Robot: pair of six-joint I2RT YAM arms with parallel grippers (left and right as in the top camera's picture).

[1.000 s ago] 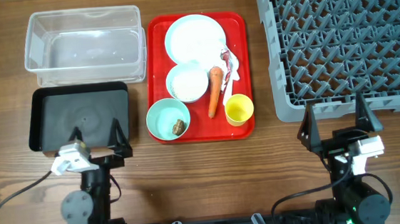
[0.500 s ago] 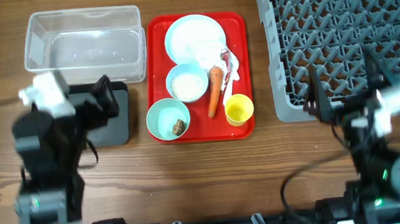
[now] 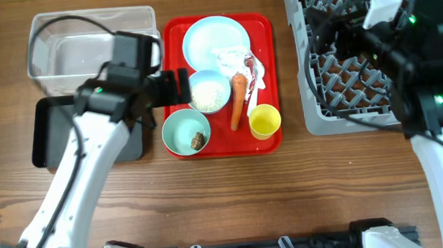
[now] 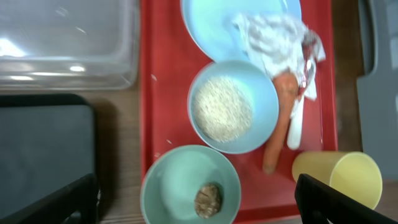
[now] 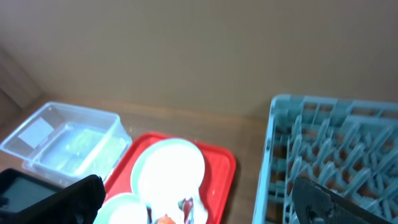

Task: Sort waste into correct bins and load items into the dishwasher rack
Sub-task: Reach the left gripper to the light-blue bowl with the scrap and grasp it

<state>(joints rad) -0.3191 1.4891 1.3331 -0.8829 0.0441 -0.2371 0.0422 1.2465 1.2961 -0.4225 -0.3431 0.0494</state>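
As all waste lay unsorted on the red tray (image 3: 173, 33), overhead: left gripper (image 3: 174, 86) at its 9 o'clock edge, right gripper (image 3: 329, 30) over the dishwasher rack (image 3: 338, 99). Left wrist: fingers (image 4: 65, 202) apart, carrot (image 4: 278, 124) 3 o'clock of the rice (image 4: 222, 109). Right wrist: fingers (image 5: 62, 199) apart; first pick likely needed descent.

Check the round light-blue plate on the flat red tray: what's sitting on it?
A crumpled white napkin lies over one edge of the round light-blue plate, spilling past the rim. The rest of the plate looks bare; anything beneath the napkin is hidden.
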